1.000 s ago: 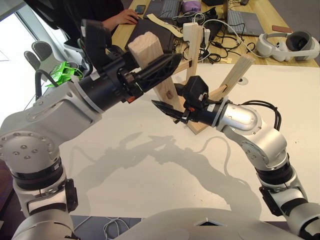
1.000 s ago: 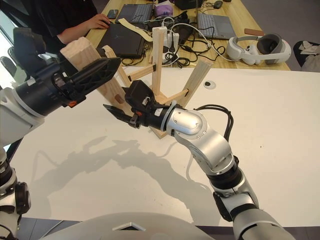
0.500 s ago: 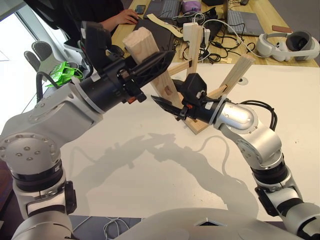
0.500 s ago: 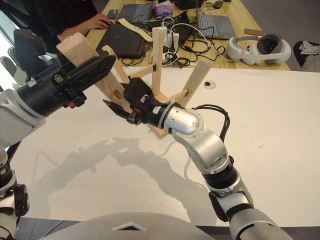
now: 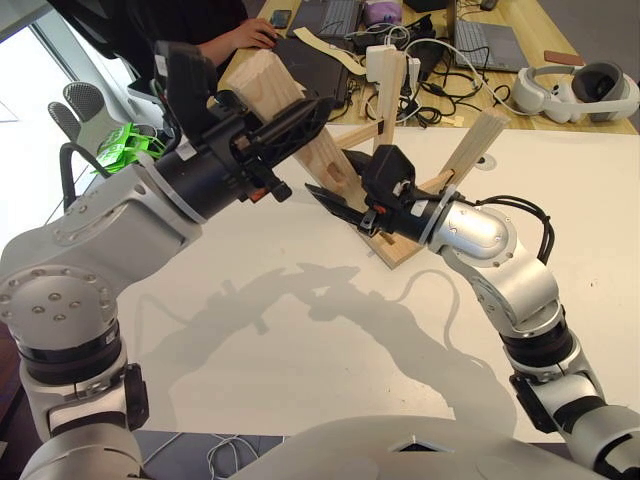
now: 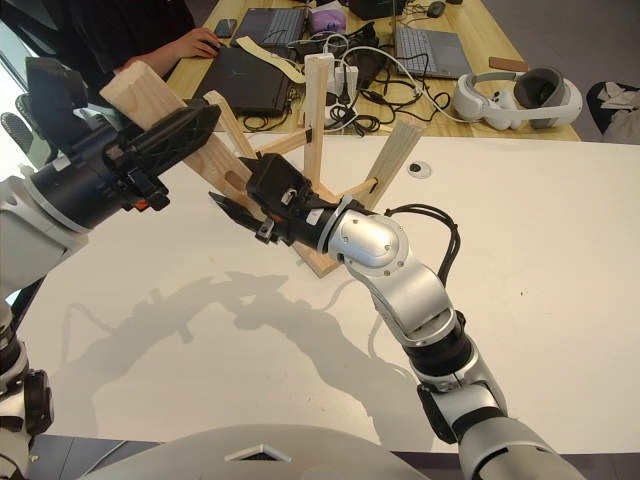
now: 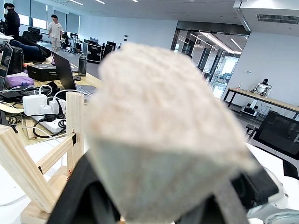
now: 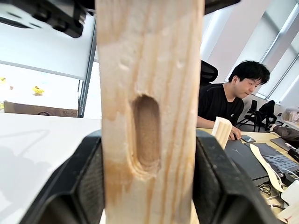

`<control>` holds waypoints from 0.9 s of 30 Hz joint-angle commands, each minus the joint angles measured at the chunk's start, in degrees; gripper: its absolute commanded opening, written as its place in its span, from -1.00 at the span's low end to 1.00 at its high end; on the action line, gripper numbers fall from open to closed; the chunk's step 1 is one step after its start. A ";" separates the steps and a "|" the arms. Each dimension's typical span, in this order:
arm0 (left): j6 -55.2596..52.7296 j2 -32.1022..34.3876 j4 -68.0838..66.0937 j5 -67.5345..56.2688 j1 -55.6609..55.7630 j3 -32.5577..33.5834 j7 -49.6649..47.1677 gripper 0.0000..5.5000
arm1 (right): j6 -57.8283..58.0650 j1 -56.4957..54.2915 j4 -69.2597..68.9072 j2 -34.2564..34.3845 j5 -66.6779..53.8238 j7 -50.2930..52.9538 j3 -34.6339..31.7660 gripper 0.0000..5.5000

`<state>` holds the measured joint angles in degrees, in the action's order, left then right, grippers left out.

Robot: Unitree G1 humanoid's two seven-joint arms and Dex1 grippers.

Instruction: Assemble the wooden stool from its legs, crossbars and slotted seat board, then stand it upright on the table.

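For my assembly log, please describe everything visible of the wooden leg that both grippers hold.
The wooden leg is a pale, square-section bar with a rough sawn end and an oval slot in one face. It tilts above the white table. The left gripper clamps its upper part, the right gripper its slotted part. Its lower end is hidden.

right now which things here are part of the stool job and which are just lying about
Job in hand:
- wooden leg, gripped by the left tool and the right tool
- part-built stool frame on its seat board

Just lying about:
- black laptop
- headset
- white charger with its cables
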<state>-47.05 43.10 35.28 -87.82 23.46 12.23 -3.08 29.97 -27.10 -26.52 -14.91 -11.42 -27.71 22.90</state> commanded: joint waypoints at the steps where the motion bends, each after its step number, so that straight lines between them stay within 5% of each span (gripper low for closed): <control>1: -0.91 1.40 0.47 -2.47 -0.72 -0.64 1.46 -0.62 | -2.89 -3.15 3.13 -0.26 2.98 0.69 -2.33 -0.22; 5: -0.48 2.07 0.63 -2.70 -1.07 -0.76 1.70 -0.63 | -3.70 -4.62 5.94 2.37 0.63 1.80 -6.36 -0.22; 12: 0.61 2.34 -0.53 -1.96 -0.55 -1.05 0.75 -0.63 | 2.67 -4.65 5.03 7.83 -11.22 0.64 -13.52 0.39; 23: 2.33 2.82 -5.66 -0.08 2.65 1.30 -2.09 -0.63 | 10.02 -6.99 -0.69 -2.40 -27.99 -15.66 -17.49 0.40; 27: 2.39 4.91 -8.77 1.63 4.84 4.75 -1.82 -0.63 | 8.06 -15.27 8.83 0.60 -33.48 -5.57 -30.45 0.40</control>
<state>-44.66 45.68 28.09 -87.23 26.23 14.53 -4.46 39.66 -35.98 -23.98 -15.88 -43.38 -40.51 0.44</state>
